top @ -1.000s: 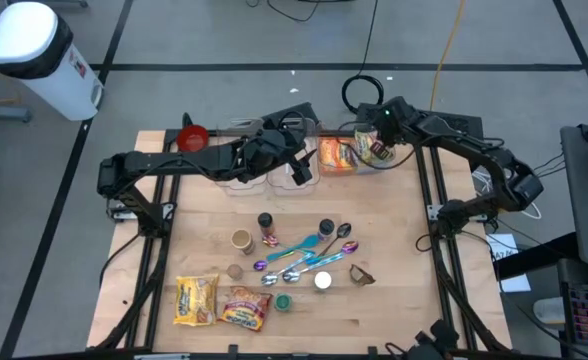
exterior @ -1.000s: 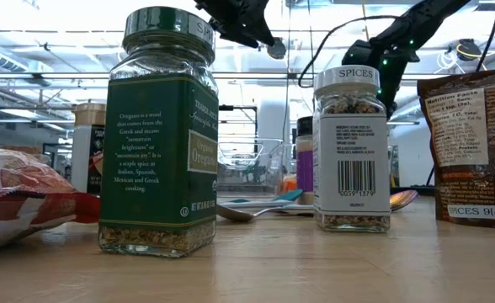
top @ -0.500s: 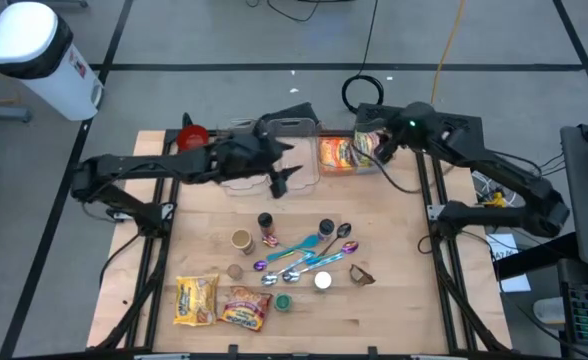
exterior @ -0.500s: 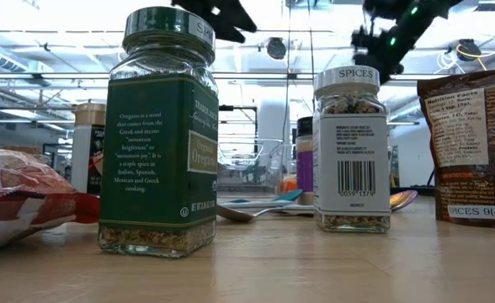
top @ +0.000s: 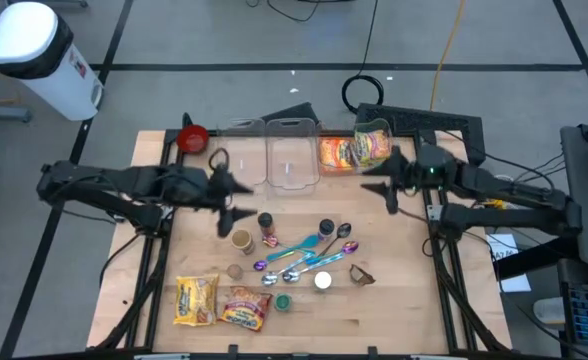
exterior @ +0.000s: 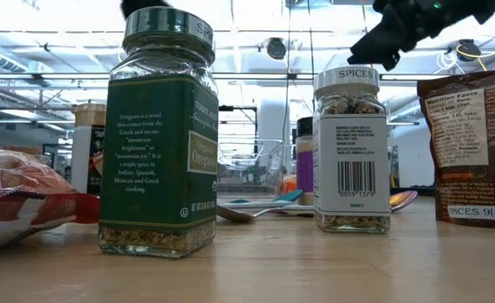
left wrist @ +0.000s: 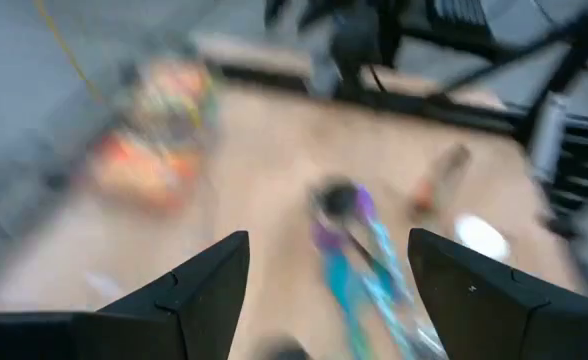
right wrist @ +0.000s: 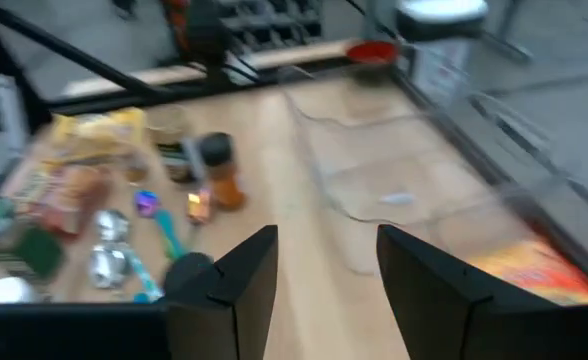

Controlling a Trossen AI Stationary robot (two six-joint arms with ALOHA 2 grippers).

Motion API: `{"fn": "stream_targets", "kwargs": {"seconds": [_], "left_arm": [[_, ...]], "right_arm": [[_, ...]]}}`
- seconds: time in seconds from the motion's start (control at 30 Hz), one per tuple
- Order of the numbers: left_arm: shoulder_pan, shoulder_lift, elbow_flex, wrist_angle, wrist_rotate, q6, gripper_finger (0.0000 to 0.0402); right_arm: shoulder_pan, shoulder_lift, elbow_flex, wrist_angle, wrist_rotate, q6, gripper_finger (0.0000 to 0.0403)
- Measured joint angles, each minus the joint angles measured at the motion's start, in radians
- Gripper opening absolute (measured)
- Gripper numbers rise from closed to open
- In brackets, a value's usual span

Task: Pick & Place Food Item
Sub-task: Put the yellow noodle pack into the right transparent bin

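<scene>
Your left gripper (top: 226, 200) and right gripper (top: 382, 182) both hang open and empty above the wooden table (top: 394, 290); next, choose a food packet and descend.

Red bowl (top: 193, 137), white bin (top: 34, 52), colourful spoons (top: 299, 254), black cable coil (top: 365, 91)

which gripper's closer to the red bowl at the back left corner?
Left. The left gripper hovers just in front of the red bowl, slightly toward the table's middle. The right gripper is far across the table near the right edge, by the orange food packet.
</scene>
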Motion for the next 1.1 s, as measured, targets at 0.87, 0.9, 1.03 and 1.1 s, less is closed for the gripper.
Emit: {"fn": "stream_targets", "kwargs": {"seconds": [0.87, 0.9, 1.03, 1.1], "left_arm": [[-0.609, 0.348, -0.001, -0.566, 0.280, -1.569, 0.0282], [-0.623, 0.360, -0.001, -0.562, 0.296, -1.606, 0.0282], [-0.662, 0.400, -0.001, -0.562, 0.329, -1.719, 0.0282], [-0.673, 0.411, -0.001, -0.567, 0.330, -1.755, 0.0282]], "right_arm": [[0.179, -0.025, -0.191, 0.349, -0.002, -0.042, 0.0159], [0.179, -0.022, -0.191, 0.349, -0.002, -0.042, 0.0159], [0.179, -0.010, -0.191, 0.349, -0.002, -0.042, 0.0159], [0.179, -0.008, -0.191, 0.348, -0.002, -0.042, 0.0159]]}}
